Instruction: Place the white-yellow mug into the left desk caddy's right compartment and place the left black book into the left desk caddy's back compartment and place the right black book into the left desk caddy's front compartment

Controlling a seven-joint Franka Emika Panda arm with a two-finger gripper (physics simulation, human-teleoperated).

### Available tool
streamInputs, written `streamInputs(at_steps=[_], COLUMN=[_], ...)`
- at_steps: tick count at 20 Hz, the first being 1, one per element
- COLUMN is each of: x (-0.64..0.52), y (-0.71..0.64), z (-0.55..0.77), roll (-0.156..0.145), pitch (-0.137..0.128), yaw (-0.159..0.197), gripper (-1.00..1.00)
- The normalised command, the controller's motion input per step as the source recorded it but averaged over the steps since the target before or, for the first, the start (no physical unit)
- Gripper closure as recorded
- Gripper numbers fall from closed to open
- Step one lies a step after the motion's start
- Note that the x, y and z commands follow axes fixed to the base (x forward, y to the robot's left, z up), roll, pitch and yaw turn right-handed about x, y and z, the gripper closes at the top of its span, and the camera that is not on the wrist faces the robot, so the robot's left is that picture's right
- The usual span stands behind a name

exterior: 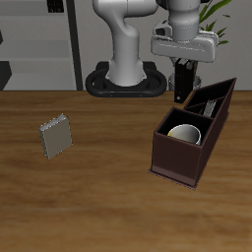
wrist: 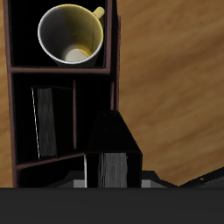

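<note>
— Wrist view: where was the white-yellow mug (wrist: 73, 35)?
— Upright in the left desk caddy (exterior: 175, 162), right compartment (wrist: 61, 63), handle pointing outward.
— The gripper (exterior: 183, 91)?
— Clamped on a black book (wrist: 112, 157), held upright above the caddy's narrow sections.

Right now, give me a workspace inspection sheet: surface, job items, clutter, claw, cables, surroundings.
Surface: wooden table, no damage seen.
Job items: white-yellow mug upright in the right compartment of the left desk caddy; one black book stands in a narrow slot; a second black book is held over the caddy's far end.
Clutter: grey notebook standing apart from the caddy.
Claw: claw shut on that book.
Cables: nothing seen.
Surroundings: plant behind the robot.
</note>
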Motion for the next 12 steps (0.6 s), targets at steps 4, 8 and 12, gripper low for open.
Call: streamInputs(at_steps=[4, 8, 12], x=[0.07, 0.1, 0.11], y=[0.17, 0.02, -0.03], z=[0.14, 0.08, 0.1], roll=[0.023, -0.016, -0.007], pitch=[-0.024, -0.016, -0.016], yaw=[0.018, 0.014, -0.005], gripper=[1.0, 1.0, 1.0])
